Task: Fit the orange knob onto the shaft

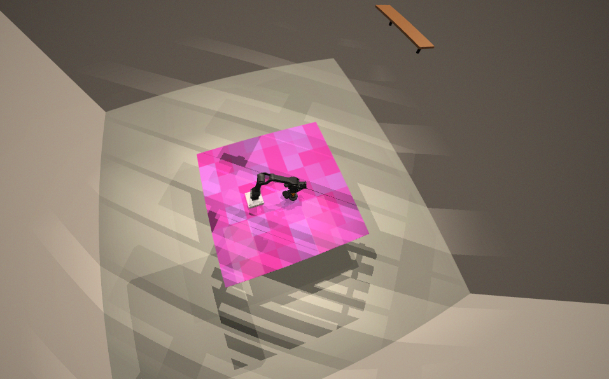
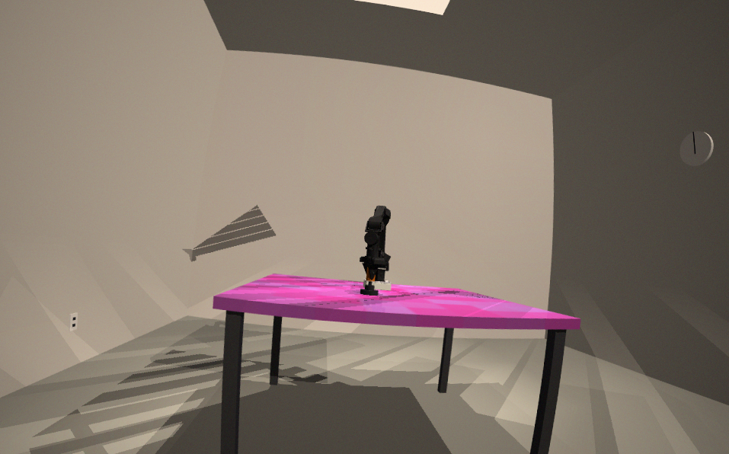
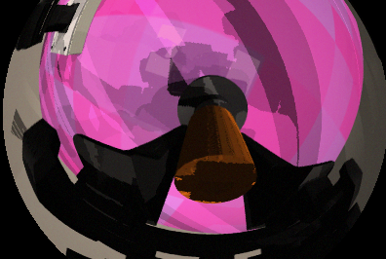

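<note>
Pink surface, hand clamped on orange knob over pedestal

Pink/purple patchwork surface point(image 1: 231, 244) point(image 2: 401, 315) point(image 3: 273, 32) is standing on dark legs in a beige-walled rm; stripes of shadow are crossing the floor; orange-brown shelf point(image 1: 405, 27) is hanging on the dark wall, round clock point(image 2: 695, 148) likewise; white base plate point(image 1: 249, 203) point(image 2: 382, 286) point(image 3: 83, 27) is sitting on the surface, bearing the black arm point(image 1: 275, 179) point(image 2: 376, 231); hand point(image 1: 292, 194) point(image 2: 370, 276) point(image 3: 212, 133) is pointing down, fingers clamping the orange knob point(image 1: 293, 194) point(image 2: 369, 276) point(image 3: 215, 149) btwn them; knob is sitting above the round dark pedestal point(image 2: 369, 292) point(image 3: 236, 115); can't tell if flats are aligned.
</note>
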`<state>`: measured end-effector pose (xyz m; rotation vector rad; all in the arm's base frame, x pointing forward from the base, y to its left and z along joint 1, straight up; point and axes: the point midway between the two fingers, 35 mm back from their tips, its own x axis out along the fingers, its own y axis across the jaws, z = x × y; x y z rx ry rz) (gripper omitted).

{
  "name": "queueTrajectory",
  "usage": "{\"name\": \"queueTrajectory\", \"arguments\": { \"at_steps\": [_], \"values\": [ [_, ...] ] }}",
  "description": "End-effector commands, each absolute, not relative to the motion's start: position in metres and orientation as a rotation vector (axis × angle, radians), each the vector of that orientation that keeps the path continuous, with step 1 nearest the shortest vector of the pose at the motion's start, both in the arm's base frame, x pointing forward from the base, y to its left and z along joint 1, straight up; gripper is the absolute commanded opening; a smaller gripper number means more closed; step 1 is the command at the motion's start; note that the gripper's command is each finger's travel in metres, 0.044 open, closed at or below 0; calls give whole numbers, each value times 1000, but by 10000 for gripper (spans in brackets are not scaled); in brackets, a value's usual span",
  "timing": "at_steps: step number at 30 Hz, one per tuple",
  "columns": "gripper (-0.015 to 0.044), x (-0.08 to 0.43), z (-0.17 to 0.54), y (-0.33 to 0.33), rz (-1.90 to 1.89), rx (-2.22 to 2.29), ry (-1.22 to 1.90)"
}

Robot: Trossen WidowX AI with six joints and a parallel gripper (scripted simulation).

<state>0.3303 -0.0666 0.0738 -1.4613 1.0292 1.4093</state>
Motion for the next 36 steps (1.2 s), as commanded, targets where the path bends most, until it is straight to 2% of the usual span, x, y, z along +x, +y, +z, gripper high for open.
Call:
{"name": "queueTrajectory", "arguments": {
  "at_steps": [1,25,36],
  "values": [
    [0,334,76,-67,1483,-1546,959],
    [0,338,76,-68,1490,-1554,952],
    [0,333,77,-67,1632,-1700,817]
  ]
}}
